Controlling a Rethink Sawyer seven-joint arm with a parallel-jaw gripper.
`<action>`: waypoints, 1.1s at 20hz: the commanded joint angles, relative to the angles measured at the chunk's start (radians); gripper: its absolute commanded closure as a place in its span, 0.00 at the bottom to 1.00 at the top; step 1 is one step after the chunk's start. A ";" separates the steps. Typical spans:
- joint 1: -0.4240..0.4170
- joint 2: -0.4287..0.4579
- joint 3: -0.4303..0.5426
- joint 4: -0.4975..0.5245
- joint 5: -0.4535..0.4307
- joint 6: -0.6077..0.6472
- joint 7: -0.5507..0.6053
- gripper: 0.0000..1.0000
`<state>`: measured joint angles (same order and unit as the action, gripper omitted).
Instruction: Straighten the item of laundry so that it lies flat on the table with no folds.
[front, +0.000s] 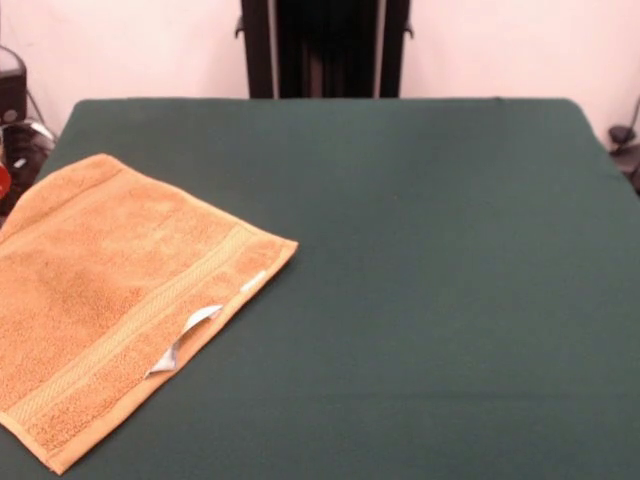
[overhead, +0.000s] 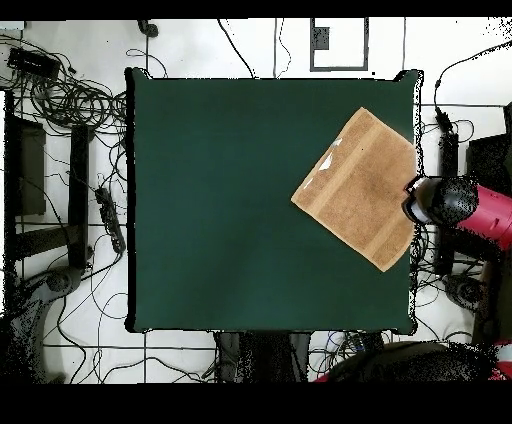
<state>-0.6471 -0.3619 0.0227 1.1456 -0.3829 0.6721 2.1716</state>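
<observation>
The item of laundry (front: 110, 290) is an orange-tan towel lying spread out and turned diagonally at the left of the green table (front: 420, 280). Its woven band runs along the edge facing the table's middle, where a white tag (front: 187, 332) curls up. No fold shows. From overhead the towel (overhead: 358, 188) sits by the table's (overhead: 230, 200) right edge, and the gripper (overhead: 425, 200) is at the end of the red and black arm, over the towel's right corner at the table's rim. The arm's black head covers it there. The front view does not show the gripper.
Overhead, cables and a power strip (overhead: 108, 215) lie on the floor left of the table, with dark stands (overhead: 78, 190) beside them. More cables run along the right side. The robot's pedestal (front: 325, 48) rises behind the far edge.
</observation>
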 joint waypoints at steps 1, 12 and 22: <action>0.054 0.022 0.142 0.041 -0.012 0.114 -0.215 0.00; 0.057 0.049 0.148 -0.012 -0.024 0.111 -0.228 0.00; 0.062 0.069 0.153 -0.037 -0.025 0.126 -0.240 0.00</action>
<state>-0.6437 -0.3691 0.0236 1.0975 -0.3879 0.6799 2.1716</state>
